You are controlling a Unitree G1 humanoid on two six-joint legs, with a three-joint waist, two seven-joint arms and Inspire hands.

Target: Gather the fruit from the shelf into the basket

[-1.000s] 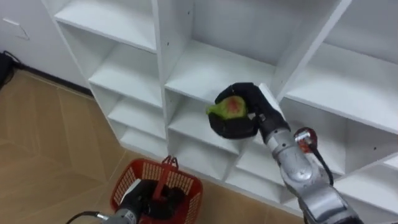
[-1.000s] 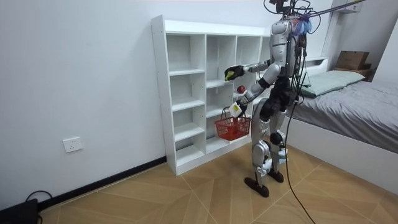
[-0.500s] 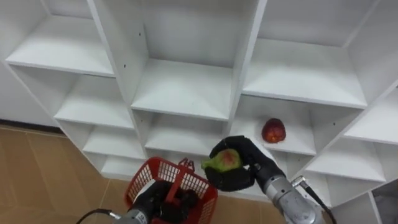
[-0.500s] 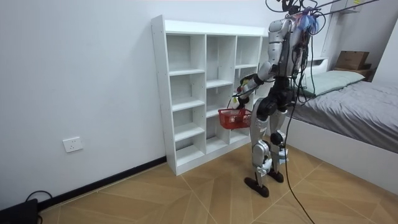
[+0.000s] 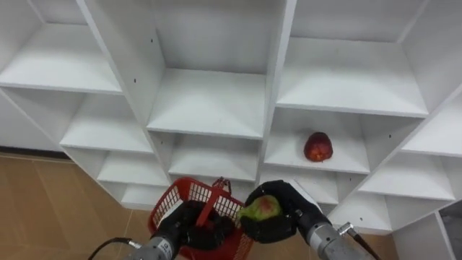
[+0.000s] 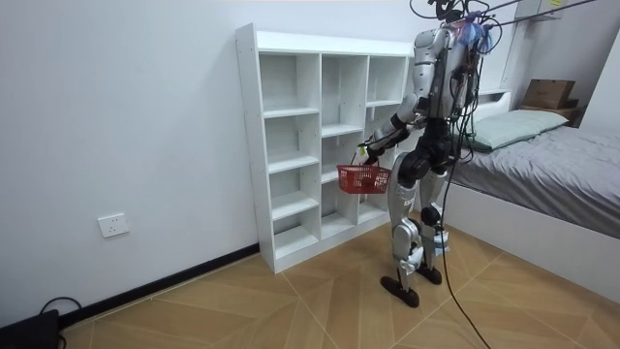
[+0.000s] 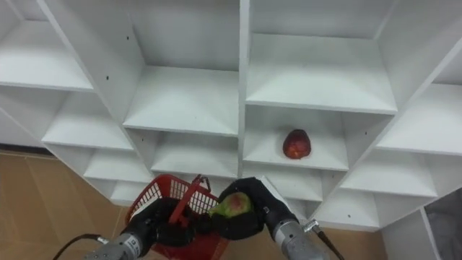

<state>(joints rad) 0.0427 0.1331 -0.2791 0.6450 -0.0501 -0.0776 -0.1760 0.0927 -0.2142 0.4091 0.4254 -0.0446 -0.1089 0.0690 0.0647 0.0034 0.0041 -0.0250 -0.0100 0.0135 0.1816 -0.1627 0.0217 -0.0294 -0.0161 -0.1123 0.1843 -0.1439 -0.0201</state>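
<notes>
lower than a second ago, the right hand [image 5: 289,220] now carries the greenish fruit [image 5: 263,208] down beside the red basket [image 5: 186,191], which has come up. at 7 o'clock in the eye views the left hand [image 5: 186,227] curls round the basket's handle [image 5: 214,202]. at the basket's 3 o'clock the right hand's fingers wrap the greenish fruit, just beside the rim. at 1 o'clock from it, a red fruit [image 5: 318,146] lies in a compartment of the white closet [image 5: 209,101].

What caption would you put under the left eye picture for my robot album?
Robot's right hand holding a green-and-red fruit next to the red plastic basket gripped by the left hand.
</notes>
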